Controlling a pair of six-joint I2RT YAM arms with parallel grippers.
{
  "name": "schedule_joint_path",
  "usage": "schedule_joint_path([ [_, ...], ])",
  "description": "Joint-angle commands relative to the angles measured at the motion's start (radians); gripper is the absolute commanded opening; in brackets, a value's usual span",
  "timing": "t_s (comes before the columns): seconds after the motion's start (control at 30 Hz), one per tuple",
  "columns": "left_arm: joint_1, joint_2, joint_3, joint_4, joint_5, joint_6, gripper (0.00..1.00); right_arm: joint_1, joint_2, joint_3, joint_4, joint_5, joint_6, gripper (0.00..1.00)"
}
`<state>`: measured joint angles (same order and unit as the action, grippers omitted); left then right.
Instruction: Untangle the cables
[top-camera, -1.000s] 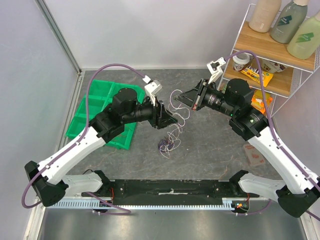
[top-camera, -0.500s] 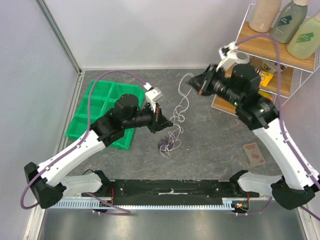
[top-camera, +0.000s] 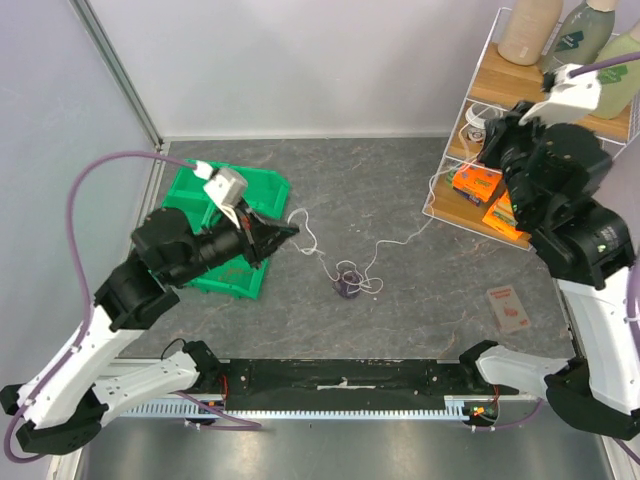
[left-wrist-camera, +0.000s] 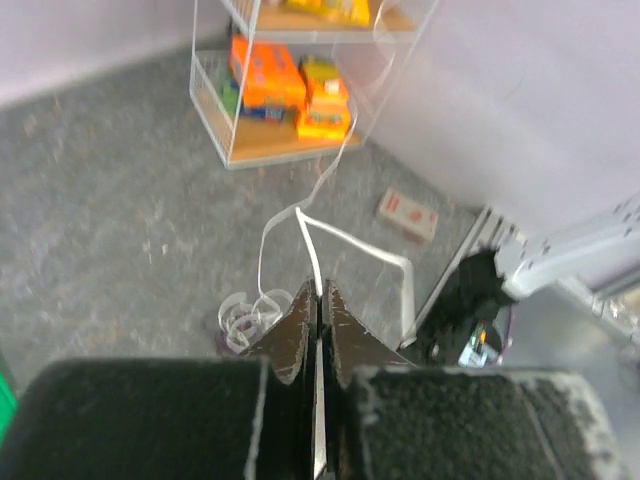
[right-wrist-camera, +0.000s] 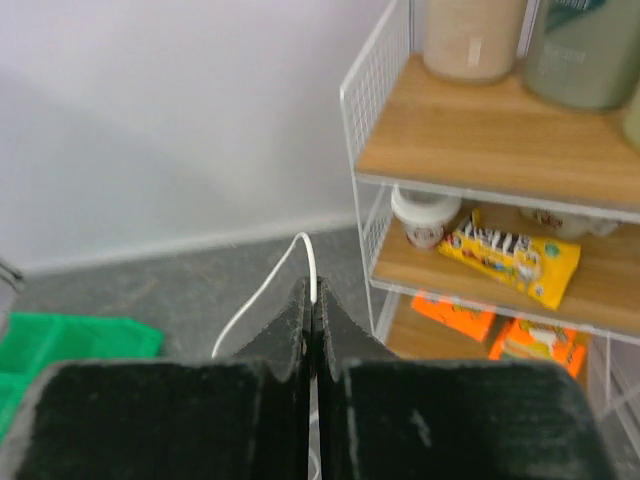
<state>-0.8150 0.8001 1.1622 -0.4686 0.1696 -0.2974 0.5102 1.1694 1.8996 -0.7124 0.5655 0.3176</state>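
Note:
The cables are a small purple and white clump (top-camera: 348, 286) on the grey table, with one white cable (top-camera: 405, 238) drawn out of it to both sides. My left gripper (top-camera: 291, 229) hangs over the green bin's right edge, shut on the white cable's left stretch. In the left wrist view the cable (left-wrist-camera: 322, 180) leaves the closed tips (left-wrist-camera: 318, 292) with the clump (left-wrist-camera: 245, 318) below. My right gripper (top-camera: 487, 140) is raised by the wire shelf, shut on the other end; that cable (right-wrist-camera: 262, 298) loops out of its tips (right-wrist-camera: 311, 290).
A green divided bin (top-camera: 190, 186) sits at the left. A white wire shelf (top-camera: 478, 72) with bottles, a jar and snack packs (top-camera: 477, 181) stands at the right, close to my right gripper. A small flat packet (top-camera: 510, 308) lies on the table at the right.
My left gripper closed on the white cable and pulled back left toward the bin. My right gripper rose to the right toward the shelf. The white cable stretched out and the clump slid right.

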Motion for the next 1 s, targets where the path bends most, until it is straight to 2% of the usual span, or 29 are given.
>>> schedule_joint_path([
  [0.0, -0.003, 0.071, 0.252, 0.045, -0.070, 0.033, 0.02, -0.001, -0.028, -0.196, -0.062, -0.041, -0.006, 0.00],
  [0.2, -0.001, 0.240, 0.577, 0.157, -0.016, 0.024, 0.02, -0.001, -0.131, -0.581, -0.098, -0.127, 0.090, 0.00],
  [0.3, 0.000, 0.353, 0.765, 0.212, 0.060, -0.006, 0.02, -0.002, -0.160, -0.752, -0.099, -0.186, 0.127, 0.00],
  [0.4, -0.003, 0.473, 0.945, 0.240, 0.137, -0.055, 0.02, -0.002, -0.160, -0.865, -0.107, -0.220, 0.161, 0.00],
  [0.5, -0.001, 0.537, 1.060, 0.301, 0.180, -0.129, 0.02, -0.002, -0.122, -0.916, -0.124, -0.254, 0.175, 0.06],
  [0.53, -0.001, 0.545, 1.073, 0.332, 0.185, -0.153, 0.02, -0.004, -0.108, -0.921, -0.127, -0.266, 0.172, 0.11],
  [0.63, -0.001, 0.554, 1.068, 0.396, 0.183, -0.213, 0.02, -0.006, -0.062, -0.877, -0.133, -0.353, 0.114, 0.59],
  [0.67, -0.001, 0.556, 1.068, 0.407, 0.188, -0.227, 0.02, -0.006, -0.054, -0.843, -0.133, -0.413, 0.086, 0.70],
  [0.83, -0.001, 0.565, 1.050, 0.421, 0.203, -0.269, 0.02, -0.006, -0.109, -0.659, -0.003, -0.711, -0.083, 0.97],
  [0.97, -0.003, 0.539, 0.975, 0.436, 0.194, -0.284, 0.02, -0.004, -0.145, -0.521, 0.169, -0.962, -0.086, 0.98],
])
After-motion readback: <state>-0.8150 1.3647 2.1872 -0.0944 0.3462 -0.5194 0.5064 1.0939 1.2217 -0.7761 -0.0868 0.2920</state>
